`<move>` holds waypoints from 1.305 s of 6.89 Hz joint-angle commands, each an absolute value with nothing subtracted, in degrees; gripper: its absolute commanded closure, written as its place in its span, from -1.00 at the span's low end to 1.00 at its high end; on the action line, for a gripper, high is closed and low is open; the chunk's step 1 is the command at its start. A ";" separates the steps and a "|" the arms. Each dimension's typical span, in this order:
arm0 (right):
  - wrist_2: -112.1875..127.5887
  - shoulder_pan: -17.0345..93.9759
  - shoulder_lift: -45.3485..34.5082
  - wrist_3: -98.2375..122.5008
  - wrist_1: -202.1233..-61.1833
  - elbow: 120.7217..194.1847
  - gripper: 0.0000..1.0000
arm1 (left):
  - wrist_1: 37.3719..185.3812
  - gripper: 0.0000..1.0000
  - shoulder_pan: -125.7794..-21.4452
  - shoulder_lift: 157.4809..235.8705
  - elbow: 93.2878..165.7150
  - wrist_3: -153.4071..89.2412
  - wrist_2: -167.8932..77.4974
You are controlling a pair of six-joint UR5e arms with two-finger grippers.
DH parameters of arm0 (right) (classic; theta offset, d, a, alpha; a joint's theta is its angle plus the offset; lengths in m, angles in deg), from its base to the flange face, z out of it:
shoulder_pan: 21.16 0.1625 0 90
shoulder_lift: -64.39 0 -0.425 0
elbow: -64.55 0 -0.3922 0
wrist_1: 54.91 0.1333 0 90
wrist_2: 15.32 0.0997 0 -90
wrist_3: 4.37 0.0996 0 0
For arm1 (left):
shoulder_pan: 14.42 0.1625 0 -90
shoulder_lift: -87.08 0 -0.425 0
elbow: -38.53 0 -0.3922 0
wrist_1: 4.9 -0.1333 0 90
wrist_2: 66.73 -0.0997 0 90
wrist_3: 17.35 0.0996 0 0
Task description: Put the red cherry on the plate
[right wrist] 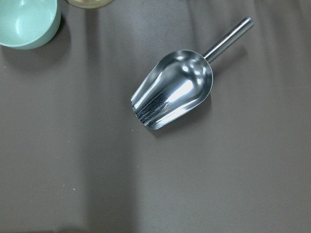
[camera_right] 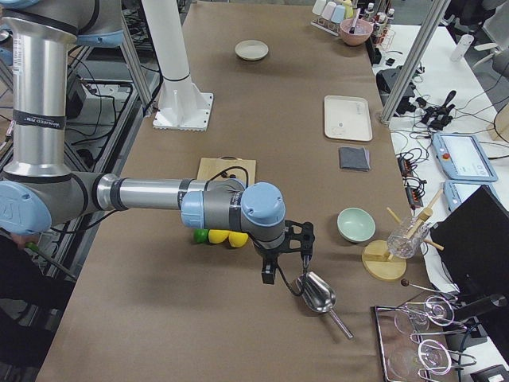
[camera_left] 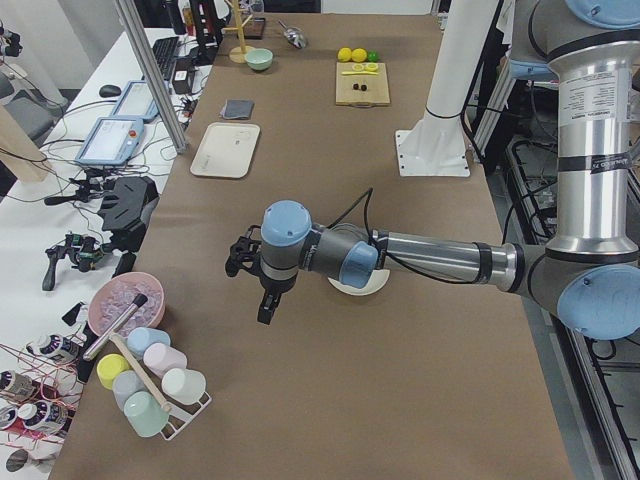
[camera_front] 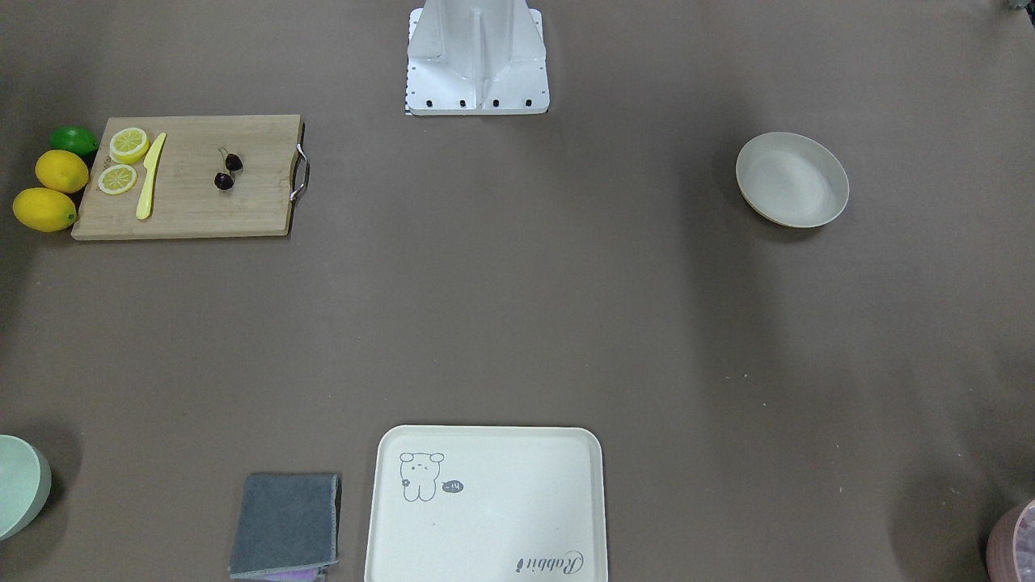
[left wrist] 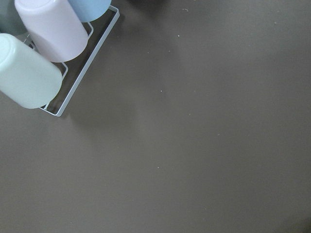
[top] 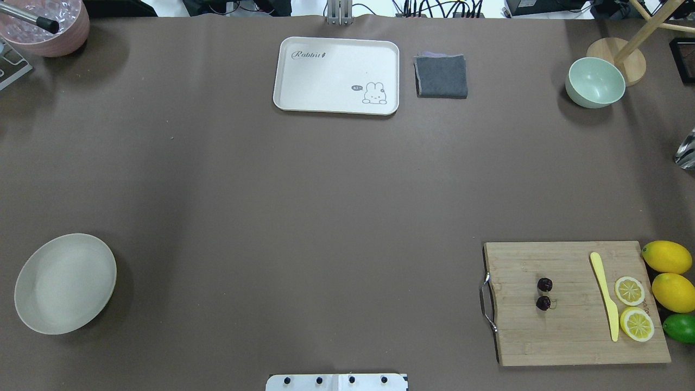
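The red cherry (camera_front: 228,171) (top: 544,294), a pair of tiny dark fruits on thin stems, lies on a wooden cutting board (camera_front: 194,210) (top: 570,336). The plate (camera_front: 792,179) (top: 65,283) is a round cream dish, holding nothing, on the far side of the table from the board. Neither gripper appears in the overhead or front views. In the exterior left view my left gripper (camera_left: 262,300) hangs over bare table near the plate (camera_left: 380,288). In the exterior right view my right gripper (camera_right: 286,267) hovers above a metal scoop (camera_right: 318,293). Both are open.
On the board lie a yellow knife (top: 605,296) and two lemon slices (top: 632,307); two lemons (top: 670,274) and a lime (top: 681,327) sit beside it. A bear tray (top: 336,75), grey cloth (top: 441,76), green bowl (top: 594,82) and cup rack (left wrist: 43,53) stand further off.
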State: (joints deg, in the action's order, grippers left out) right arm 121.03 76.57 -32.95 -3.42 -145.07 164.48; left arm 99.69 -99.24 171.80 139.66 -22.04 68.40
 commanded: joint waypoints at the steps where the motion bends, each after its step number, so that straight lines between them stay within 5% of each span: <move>1: 121.00 76.57 -33.08 -3.49 -144.99 164.48 -1.00 | 106.65 -0.96 -93.11 169.81 139.35 -27.26 72.21; 5: 120.82 76.66 -33.52 -3.49 -144.99 164.57 -1.00 | 141.81 -0.95 -72.90 163.21 133.39 -61.20 71.61; 9: 121.08 76.66 -33.96 -3.49 -144.99 164.57 -1.00 | 147.50 -0.93 -68.48 163.72 126.60 -60.77 71.61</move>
